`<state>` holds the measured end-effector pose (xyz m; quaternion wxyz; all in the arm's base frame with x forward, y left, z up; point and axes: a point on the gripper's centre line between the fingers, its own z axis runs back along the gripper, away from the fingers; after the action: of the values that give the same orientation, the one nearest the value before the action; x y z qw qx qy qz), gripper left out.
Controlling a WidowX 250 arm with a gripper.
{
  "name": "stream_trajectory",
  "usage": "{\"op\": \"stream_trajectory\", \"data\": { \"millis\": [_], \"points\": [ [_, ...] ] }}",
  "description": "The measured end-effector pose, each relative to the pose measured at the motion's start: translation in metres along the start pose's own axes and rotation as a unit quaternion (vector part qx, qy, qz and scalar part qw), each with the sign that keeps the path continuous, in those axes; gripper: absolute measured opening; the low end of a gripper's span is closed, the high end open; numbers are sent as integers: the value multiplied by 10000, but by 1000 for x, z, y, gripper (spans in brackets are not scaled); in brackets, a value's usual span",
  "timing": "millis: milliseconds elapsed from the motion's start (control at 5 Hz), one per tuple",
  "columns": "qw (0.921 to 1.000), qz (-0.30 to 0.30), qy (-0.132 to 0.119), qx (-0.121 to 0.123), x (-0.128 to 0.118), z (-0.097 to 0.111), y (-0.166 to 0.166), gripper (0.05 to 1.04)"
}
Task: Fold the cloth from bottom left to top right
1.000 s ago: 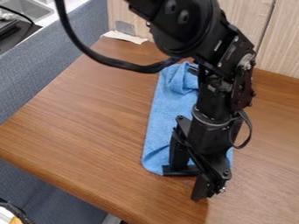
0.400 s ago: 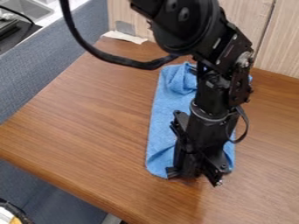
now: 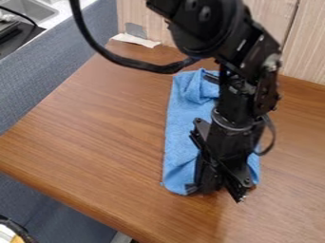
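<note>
One downward hand, slightly aslant, with the blue cloth in its pinch.

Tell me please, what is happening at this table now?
A black robot arm has its gripper down at the near end of a blue cloth on the wooden table; whether it grips the fabric, I cannot tell. The cloth lies lengthwise, with its far end bunched up. The job is to fold it from bottom left to top right, and the near end has not been carried over to the far end.
</note>
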<state>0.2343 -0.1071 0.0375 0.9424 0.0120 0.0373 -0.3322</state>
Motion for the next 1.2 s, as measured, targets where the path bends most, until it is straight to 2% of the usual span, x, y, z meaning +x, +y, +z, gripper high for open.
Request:
{"op": "stream_trajectory", "data": {
  "millis": [200,400,600,800,1000,1200],
  "points": [
    [9997,-138,-136,163,11,22,4,63],
    [9993,-132,-273,196,24,44,15,63],
    [9980,62,-594,207,42,76,38,62],
    [9976,266,-637,109,59,85,65,62],
    [9976,448,-533,-26,72,80,91,62],
    [9974,654,-277,-133,87,55,121,62]
  ]
}}
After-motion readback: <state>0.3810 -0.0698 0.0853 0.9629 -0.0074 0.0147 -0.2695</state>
